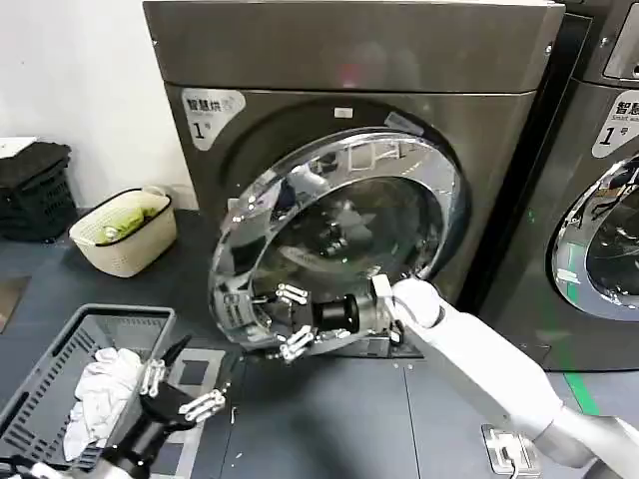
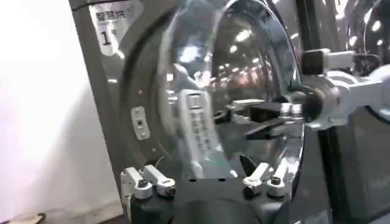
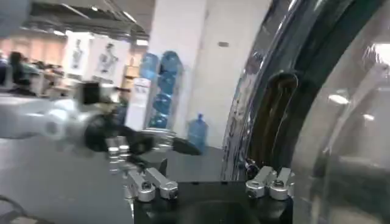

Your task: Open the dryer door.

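Observation:
The dryer door (image 1: 349, 225), a round chrome-rimmed pane of dark glass, stands ajar with its left edge swung out from the grey machine. My right gripper (image 1: 288, 319) reaches in from the lower right to the door's lower left part, open, its fingers (image 1: 293, 293) spread close to the rim. In the right wrist view the chrome rim (image 3: 244, 122) runs beside my open right gripper (image 3: 210, 182). My left gripper (image 1: 182, 389) hangs open low at the left, holding nothing. The left wrist view looks past my open left gripper (image 2: 207, 182) at the door (image 2: 244, 73) and the right gripper (image 2: 244, 119).
A grey laundry basket (image 1: 60, 369) holding a white cloth (image 1: 105, 389) sits on the floor under the left arm. A cream basket (image 1: 125, 230) and a black crate (image 1: 35, 190) stand by the wall. A second machine (image 1: 599, 200) stands at the right.

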Robot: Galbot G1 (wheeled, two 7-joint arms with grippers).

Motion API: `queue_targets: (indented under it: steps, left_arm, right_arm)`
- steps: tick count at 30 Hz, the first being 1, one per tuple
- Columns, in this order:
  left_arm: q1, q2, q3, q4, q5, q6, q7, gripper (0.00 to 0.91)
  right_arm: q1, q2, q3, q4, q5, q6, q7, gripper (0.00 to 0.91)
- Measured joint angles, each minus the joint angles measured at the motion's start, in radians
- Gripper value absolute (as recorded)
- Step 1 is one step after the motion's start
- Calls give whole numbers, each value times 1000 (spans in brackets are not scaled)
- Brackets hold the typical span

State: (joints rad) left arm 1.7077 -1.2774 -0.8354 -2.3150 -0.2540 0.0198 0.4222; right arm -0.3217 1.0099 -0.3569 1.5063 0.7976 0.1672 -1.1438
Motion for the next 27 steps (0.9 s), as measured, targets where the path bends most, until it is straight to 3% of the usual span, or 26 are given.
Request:
queue_targets:
  steps: [12,27]
  left_arm:
    - [-54,129,-137,80,-104,-6,38,907]
    - [-153,268,-87,157,-168,-31,108,907]
  right_arm:
    - [-57,-96,45,121,20,11,-123,907]
    - [-167,-245,177,251,28,28,-271,907]
